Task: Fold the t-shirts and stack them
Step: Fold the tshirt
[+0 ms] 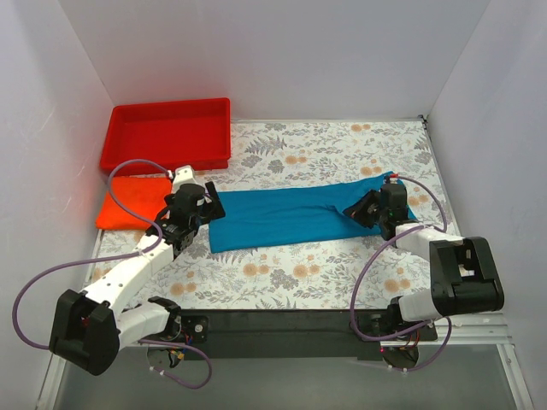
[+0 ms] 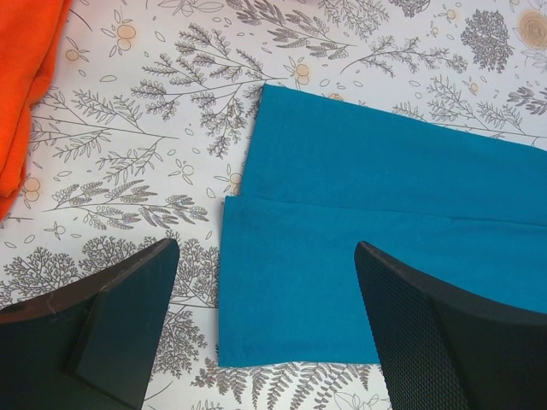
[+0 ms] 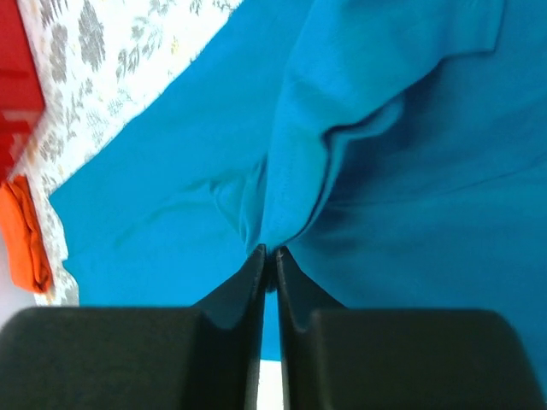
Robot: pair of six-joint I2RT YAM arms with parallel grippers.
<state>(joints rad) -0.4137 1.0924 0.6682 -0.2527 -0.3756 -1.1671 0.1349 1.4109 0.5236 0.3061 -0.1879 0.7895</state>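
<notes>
The teal-blue t-shirt (image 1: 291, 213) lies folded into a long strip across the middle of the table. My right gripper (image 1: 369, 207) is shut on a pinch of its cloth near the right end, and a fold of the shirt (image 3: 342, 111) rises from the closed fingertips. My left gripper (image 1: 198, 203) is open and empty, well above the shirt's left end (image 2: 342, 248). The orange-red t-shirt (image 1: 128, 203) lies folded at the left, and it also shows in the left wrist view (image 2: 26, 77).
A rigid red plastic tray (image 1: 167, 132) stands at the back left, behind the orange shirt. White walls close the table on the left, back and right. The floral table cover (image 1: 299, 273) shows in front of the teal shirt.
</notes>
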